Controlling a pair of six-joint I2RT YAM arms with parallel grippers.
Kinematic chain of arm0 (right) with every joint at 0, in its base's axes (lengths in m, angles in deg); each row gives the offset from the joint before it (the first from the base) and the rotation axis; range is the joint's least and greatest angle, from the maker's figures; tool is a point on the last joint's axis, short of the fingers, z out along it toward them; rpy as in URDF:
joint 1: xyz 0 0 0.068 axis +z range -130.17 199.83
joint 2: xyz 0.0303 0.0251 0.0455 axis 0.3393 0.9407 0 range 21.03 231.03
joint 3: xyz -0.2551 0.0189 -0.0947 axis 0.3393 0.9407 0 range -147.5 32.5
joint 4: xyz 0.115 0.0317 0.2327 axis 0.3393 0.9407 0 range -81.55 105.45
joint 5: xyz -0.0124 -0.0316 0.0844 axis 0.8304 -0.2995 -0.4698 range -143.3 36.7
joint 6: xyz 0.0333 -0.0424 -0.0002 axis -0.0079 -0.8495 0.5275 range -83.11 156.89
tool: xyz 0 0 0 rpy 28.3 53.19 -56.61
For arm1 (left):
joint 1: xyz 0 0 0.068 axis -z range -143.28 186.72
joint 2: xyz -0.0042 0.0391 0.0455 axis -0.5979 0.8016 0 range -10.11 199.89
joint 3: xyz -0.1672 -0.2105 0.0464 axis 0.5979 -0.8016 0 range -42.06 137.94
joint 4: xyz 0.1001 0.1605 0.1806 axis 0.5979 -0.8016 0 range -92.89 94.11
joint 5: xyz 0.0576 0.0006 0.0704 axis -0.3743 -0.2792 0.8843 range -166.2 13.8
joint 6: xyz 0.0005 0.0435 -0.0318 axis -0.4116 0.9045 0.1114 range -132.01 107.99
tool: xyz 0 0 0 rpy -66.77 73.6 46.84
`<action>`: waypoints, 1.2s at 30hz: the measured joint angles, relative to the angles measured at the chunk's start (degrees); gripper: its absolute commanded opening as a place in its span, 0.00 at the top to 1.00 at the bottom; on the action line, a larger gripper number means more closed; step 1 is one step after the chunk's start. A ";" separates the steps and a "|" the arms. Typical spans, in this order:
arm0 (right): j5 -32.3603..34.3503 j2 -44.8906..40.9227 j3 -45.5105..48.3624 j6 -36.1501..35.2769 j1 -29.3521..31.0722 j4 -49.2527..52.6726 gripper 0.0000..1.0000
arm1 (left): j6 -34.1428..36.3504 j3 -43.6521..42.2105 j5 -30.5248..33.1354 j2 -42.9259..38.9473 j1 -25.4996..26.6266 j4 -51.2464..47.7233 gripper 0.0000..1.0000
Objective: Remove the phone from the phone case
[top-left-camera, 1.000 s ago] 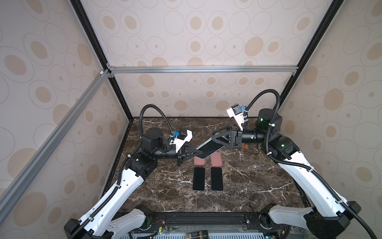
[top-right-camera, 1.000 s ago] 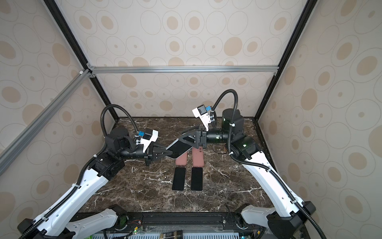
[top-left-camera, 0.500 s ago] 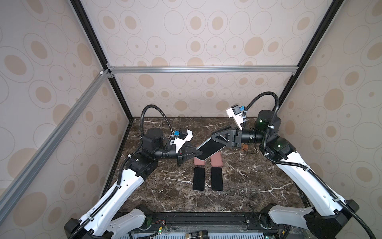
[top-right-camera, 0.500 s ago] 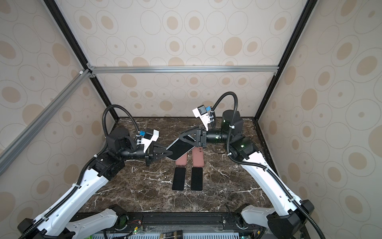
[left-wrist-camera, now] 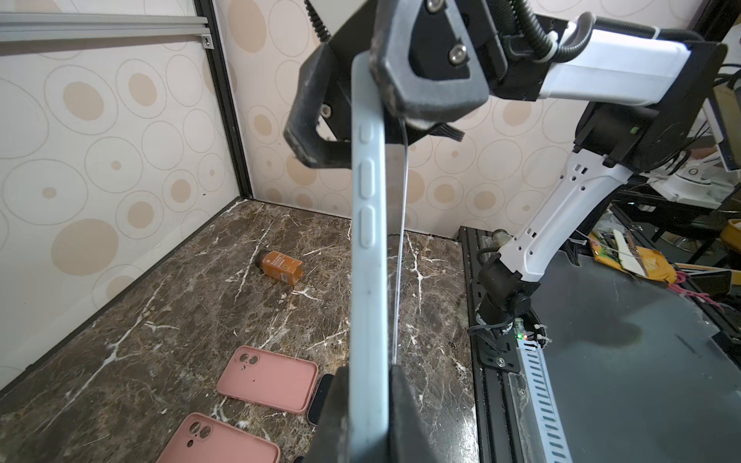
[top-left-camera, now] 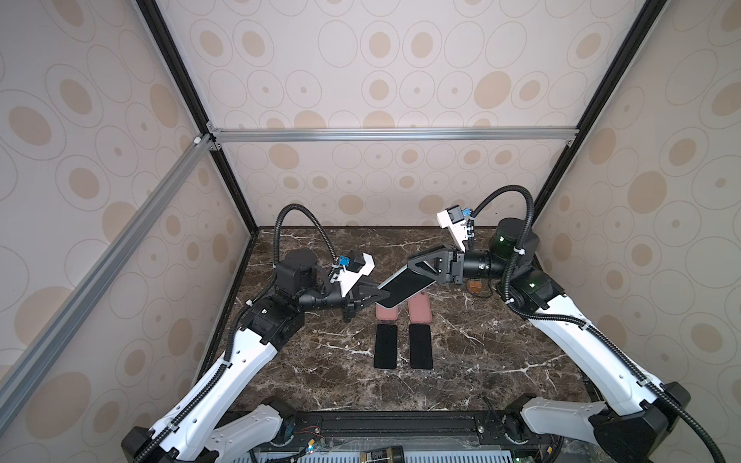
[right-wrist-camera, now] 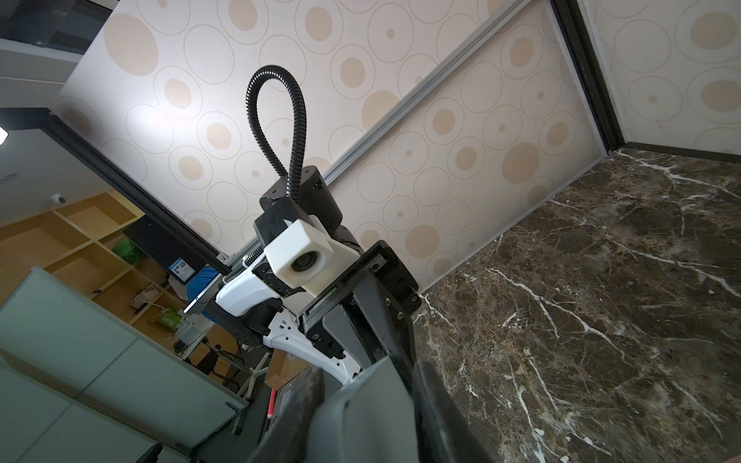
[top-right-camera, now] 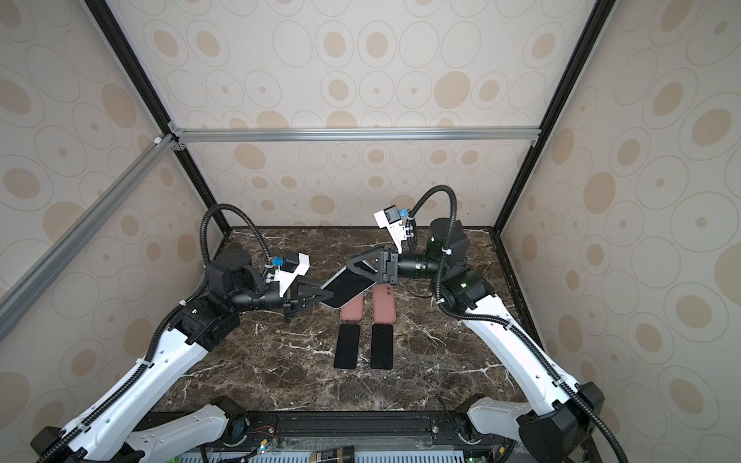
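Observation:
A phone [top-left-camera: 405,289] in a light blue phone case [left-wrist-camera: 367,280] hangs tilted in mid-air over the marble table; its dark screen faces up in both top views [top-right-camera: 347,288]. My left gripper [top-left-camera: 387,296] is shut on the case's lower end, one finger on the back and one on the screen side [left-wrist-camera: 369,373]. My right gripper [top-left-camera: 413,266] holds the upper end, with a finger on each face of the cased phone [right-wrist-camera: 373,373]. Seen edge-on in the left wrist view, the case shows three side buttons and a narrow strip of screen beside it.
Under the held phone lie two empty pink cases [top-left-camera: 388,314] [top-left-camera: 420,310]. In front of them lie two bare black phones [top-left-camera: 385,346] [top-left-camera: 421,346]. A small brown bottle [left-wrist-camera: 280,267] lies on its side beneath the right arm's wrist. Patterned walls close three sides.
My right gripper's jaws have narrowed onto the upper end of the cased phone, and that arm has shifted slightly left. The left gripper has kept its grip and place.

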 measured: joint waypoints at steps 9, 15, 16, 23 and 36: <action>-0.44 0.55 0.63 1.84 -0.07 -3.21 0.62 | 4.07 1.57 2.89 -0.02 0.11 -2.10 1.00; 0.00 0.72 0.98 3.08 -0.13 -3.96 0.57 | 6.16 1.60 4.00 -0.02 0.24 -2.29 1.00; 0.02 0.83 0.98 3.52 -0.15 -3.93 0.57 | 6.54 1.60 4.24 -0.02 0.26 -2.32 1.00; 0.20 1.31 1.14 4.81 -0.20 -4.04 0.56 | 7.98 1.60 5.38 0.02 0.26 -2.89 1.00; 5.57 0.87 1.05 7.93 -0.13 -3.93 0.05 | 8.59 -0.11 10.97 -1.31 0.00 3.78 1.00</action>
